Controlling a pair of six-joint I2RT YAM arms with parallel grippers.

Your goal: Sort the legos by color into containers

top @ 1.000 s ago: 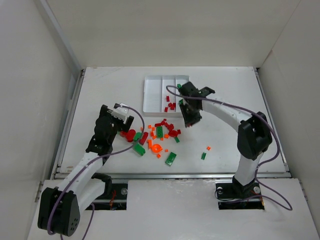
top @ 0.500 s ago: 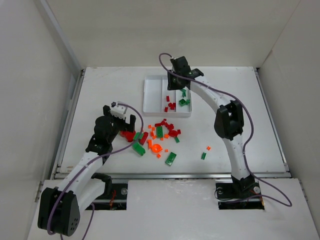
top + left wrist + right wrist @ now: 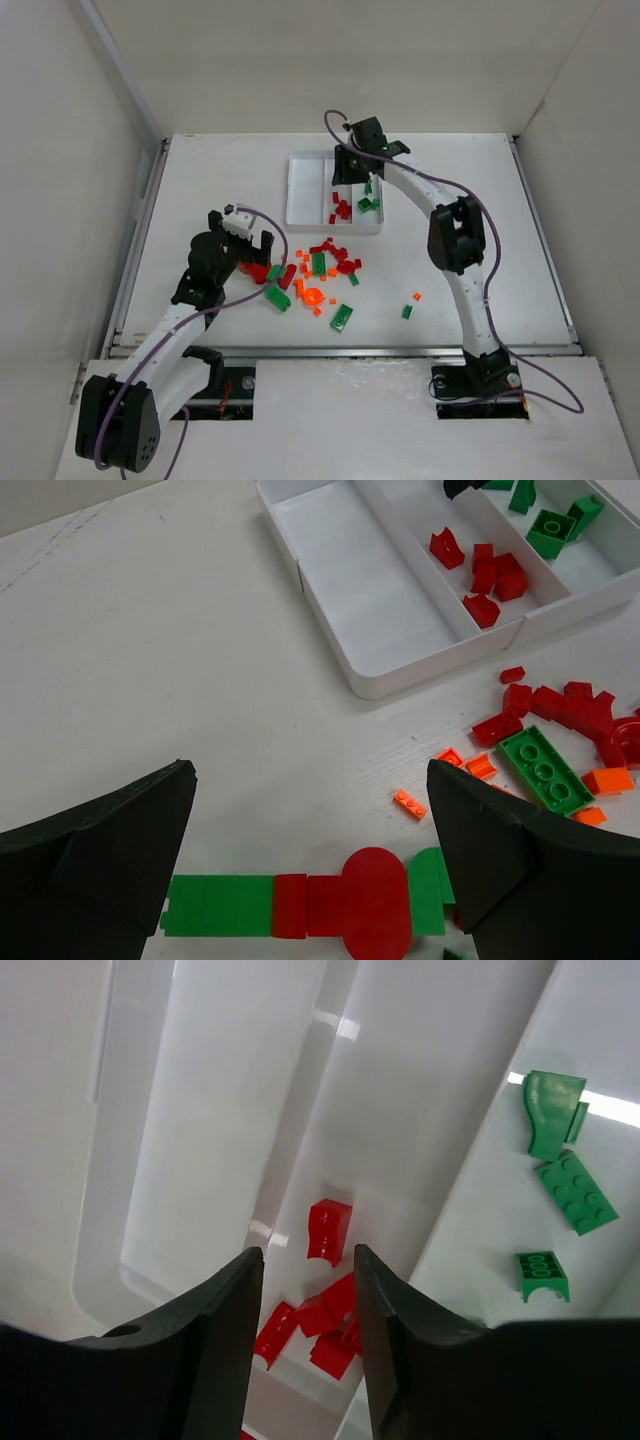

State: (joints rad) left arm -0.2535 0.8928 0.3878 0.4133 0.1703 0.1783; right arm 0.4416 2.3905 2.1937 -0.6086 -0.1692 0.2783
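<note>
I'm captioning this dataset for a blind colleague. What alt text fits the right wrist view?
The right gripper hovers with its dark jaws slightly apart, holding nothing, over a white plastic three-compartment tray. Its middle compartment holds small red plastic bricks; the compartment at the picture's right holds several small green plastic bricks.

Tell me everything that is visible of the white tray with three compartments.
The white tray is square and shallow, of what looks like glossy plastic, with thin dividers forming three long compartments. It lies flat on the table, beyond the loose bricks. Its left compartment is empty, the middle one holds red bricks, the right one green bricks. The right gripper hangs over the middle compartment.
</note>
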